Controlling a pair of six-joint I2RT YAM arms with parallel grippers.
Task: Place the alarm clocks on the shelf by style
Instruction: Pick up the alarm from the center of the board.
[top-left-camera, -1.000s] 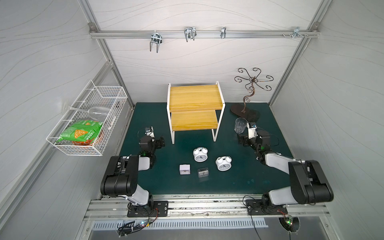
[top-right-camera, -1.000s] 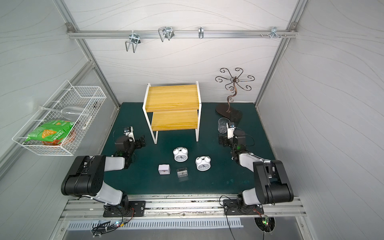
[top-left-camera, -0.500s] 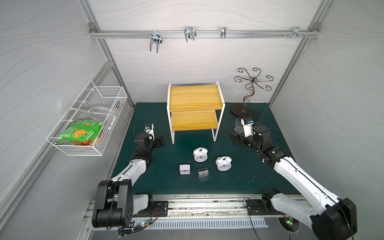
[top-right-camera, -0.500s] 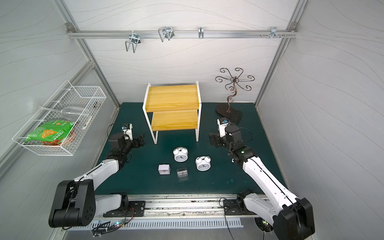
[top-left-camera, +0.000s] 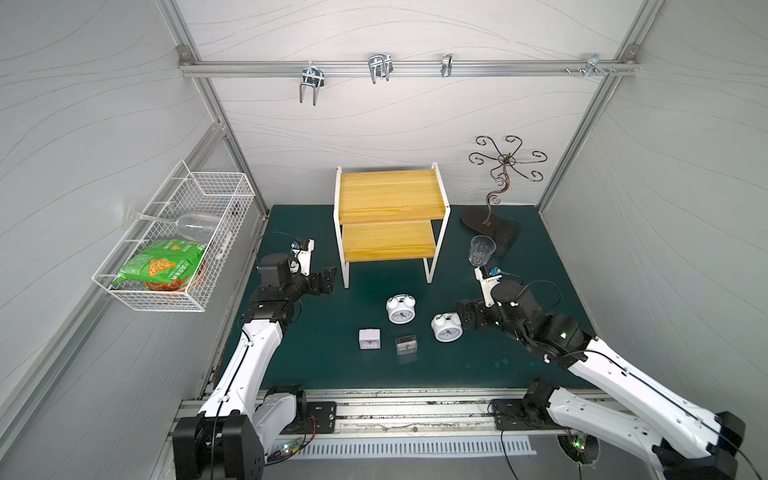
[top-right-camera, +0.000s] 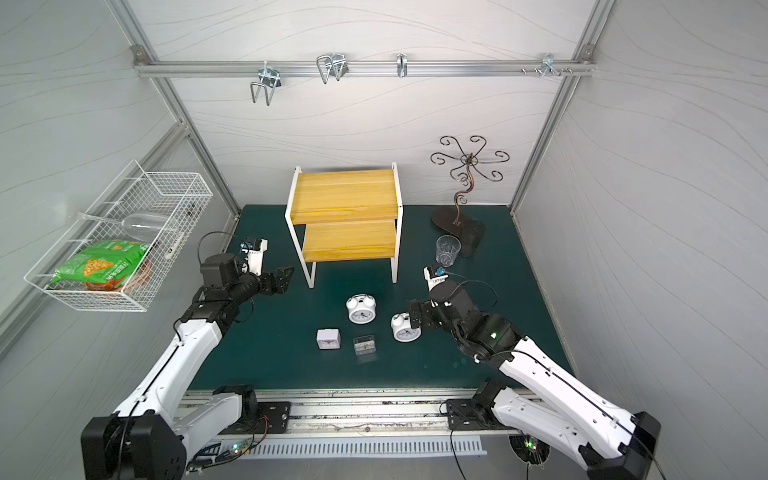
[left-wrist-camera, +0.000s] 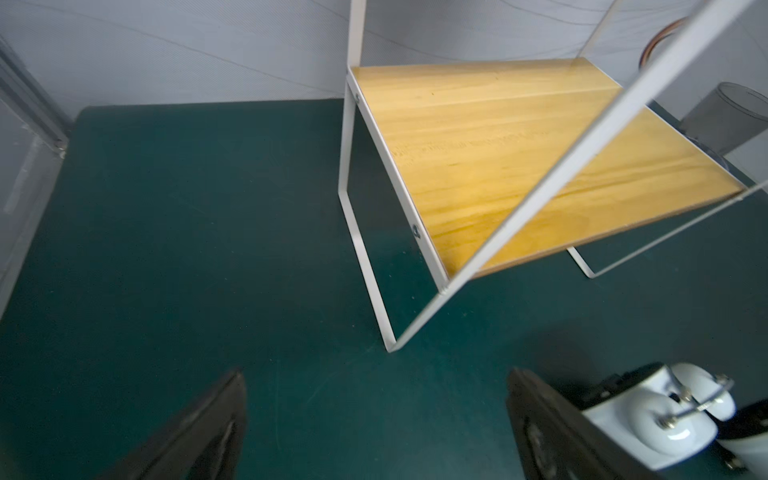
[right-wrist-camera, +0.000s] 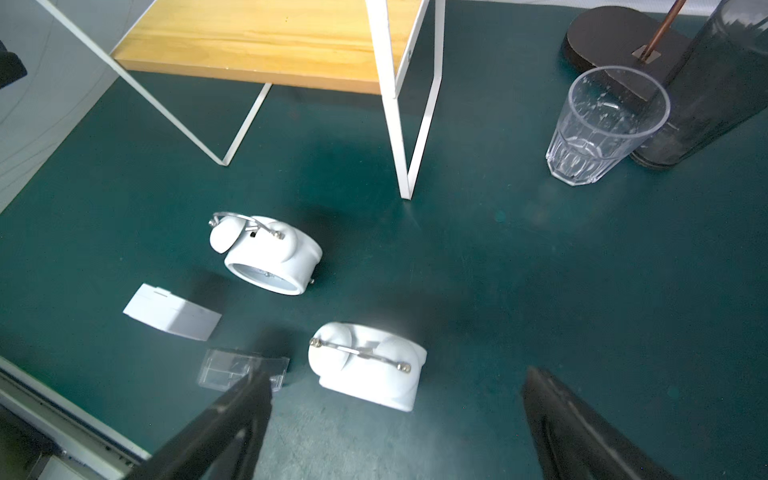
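Now, right gripper (top-left-camera: 466, 317) nearer twin-bell clock (top-left-camera: 446, 329)

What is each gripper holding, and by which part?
Nothing. The left gripper and right gripper are both open; the right is near a twin-bell clock, not gripping it.

Your left arm (top-left-camera: 255, 353) and right arm (top-left-camera: 611, 370): white shells on the long links, black joint housings, black base plates (top-left-camera: 318, 415). Your left gripper (top-left-camera: 328, 280) and right gripper (top-left-camera: 465, 318) are all black. There's a white camera bracket (top-left-camera: 304, 257) with a blue part at each wrist, and a thin black cable (top-left-camera: 536, 282) loops off it. A green light (top-left-camera: 564, 333) is lit on a right arm joint.
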